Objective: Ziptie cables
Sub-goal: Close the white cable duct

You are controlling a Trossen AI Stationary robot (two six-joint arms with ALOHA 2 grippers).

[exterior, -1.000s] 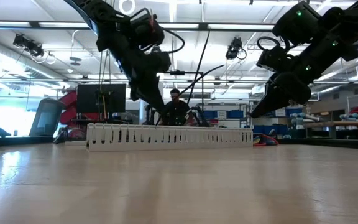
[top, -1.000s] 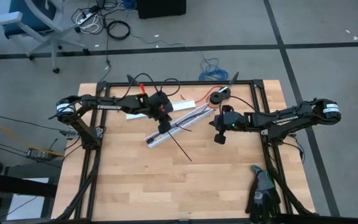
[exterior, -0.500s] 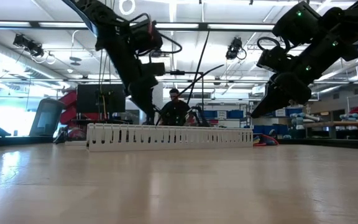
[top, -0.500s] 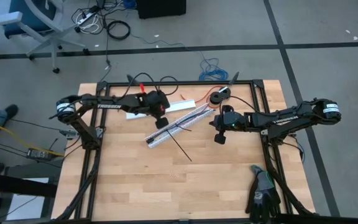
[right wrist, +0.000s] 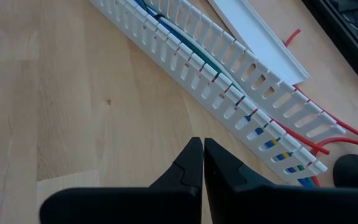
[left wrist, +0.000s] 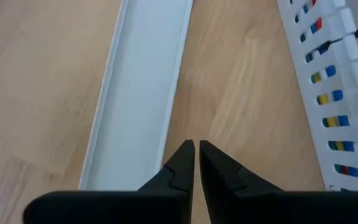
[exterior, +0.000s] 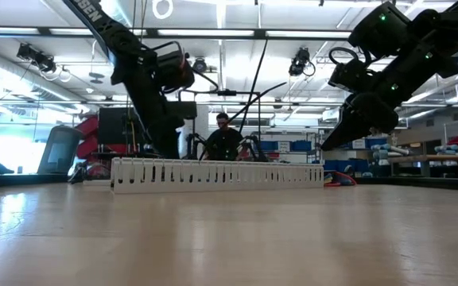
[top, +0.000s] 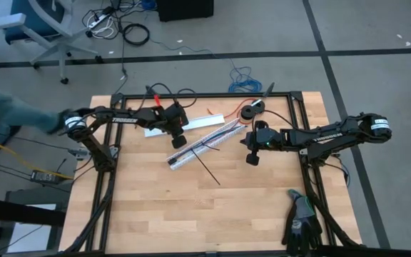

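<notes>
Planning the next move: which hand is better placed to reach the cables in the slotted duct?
Probably the left hand: it hangs beside the slotted duct holding the cables. The right hand sits off the duct's far end.

White capital letters run along the upper link of the left arm [exterior: 94, 12] at about eleven o'clock in the low view; only the last letters, "SEN", can be read there. In the high view the same arm [top: 123, 120] carries a pale strip of lettering at about ten o'clock, reading "TROSSEN". The right arm carries the same word there. No other text, label, number or sign can be read.
</notes>
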